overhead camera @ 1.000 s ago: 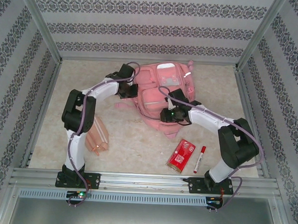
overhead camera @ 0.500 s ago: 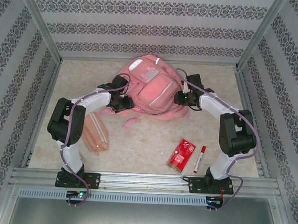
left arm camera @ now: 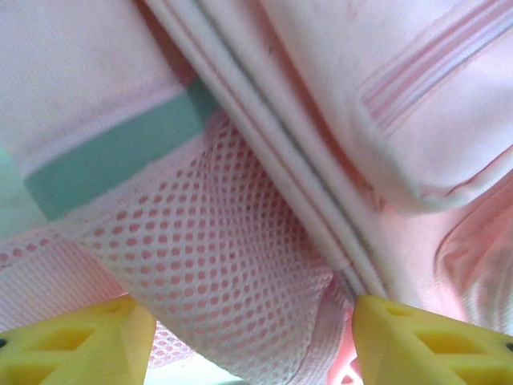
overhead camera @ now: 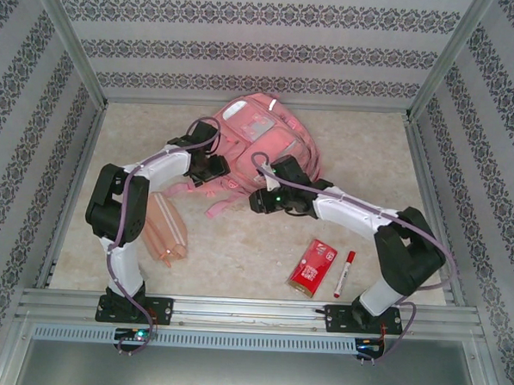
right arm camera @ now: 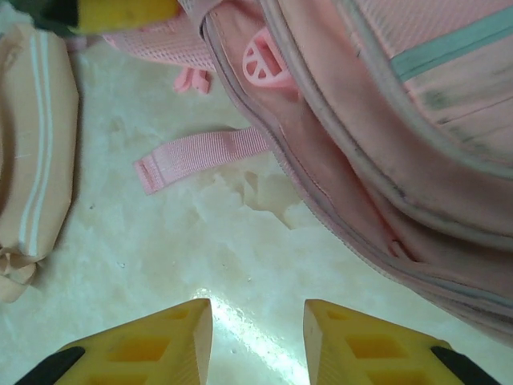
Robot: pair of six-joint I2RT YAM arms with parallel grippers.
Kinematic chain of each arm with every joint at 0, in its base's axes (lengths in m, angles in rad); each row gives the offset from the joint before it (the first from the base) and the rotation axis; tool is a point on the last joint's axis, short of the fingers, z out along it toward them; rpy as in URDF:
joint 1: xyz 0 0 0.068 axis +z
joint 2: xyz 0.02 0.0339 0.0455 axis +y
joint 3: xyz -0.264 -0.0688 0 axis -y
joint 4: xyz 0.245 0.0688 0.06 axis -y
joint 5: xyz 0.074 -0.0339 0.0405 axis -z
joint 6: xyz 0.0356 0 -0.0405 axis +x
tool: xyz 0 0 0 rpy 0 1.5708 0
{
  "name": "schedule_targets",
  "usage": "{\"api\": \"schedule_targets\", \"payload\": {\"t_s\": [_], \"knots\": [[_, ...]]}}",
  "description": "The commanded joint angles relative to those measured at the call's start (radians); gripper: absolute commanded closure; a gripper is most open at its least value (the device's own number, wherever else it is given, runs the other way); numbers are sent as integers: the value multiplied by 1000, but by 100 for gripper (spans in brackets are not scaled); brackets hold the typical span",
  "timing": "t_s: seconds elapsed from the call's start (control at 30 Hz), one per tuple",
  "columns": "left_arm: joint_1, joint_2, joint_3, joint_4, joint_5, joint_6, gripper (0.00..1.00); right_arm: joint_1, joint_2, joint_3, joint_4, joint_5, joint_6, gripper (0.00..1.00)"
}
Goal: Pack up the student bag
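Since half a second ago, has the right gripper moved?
Yes. In the top view the right gripper went left and down: it was beside the backpack's right side, straight above the red box; now it is at the backpack's near edge, left of that box.

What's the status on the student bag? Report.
Left fingers open at mesh side of the student bag. Right fingers open over bare table beside it. Pouch, red carton, marker lie outside, unpacked.

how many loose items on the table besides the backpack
3: peach pouch front left; red packet and red marker beside it, front right. Backpack may hide more.
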Motion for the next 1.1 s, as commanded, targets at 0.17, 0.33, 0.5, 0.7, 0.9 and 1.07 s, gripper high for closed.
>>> {"api": "schedule_targets", "payload": {"t_s": [0.17, 0.33, 0.5, 0.7, 0.9, 1.07], "knots": [[0, 82, 78, 13, -43, -8, 77, 60, 173, 132, 99, 17, -57, 65], [-49, -5, 79, -75, -120, 98, 99, -25, 257, 166, 70, 89, -138, 68], [-58, -106, -31, -51, -10, 24, 100, -153, 285, 188, 39, 114, -197, 70], [-96, -170, -79, -3, 98, -91, 100, -198, 187, 140, 53, -107, -285, 65], [-106, -155, -50, 21, 170, -149, 100, -105, 45, -47, 251, -207, -246, 56], [-106, -147, -50, 31, 196, -166, 100, -85, 75, -123, 423, -271, -256, 52]]}}
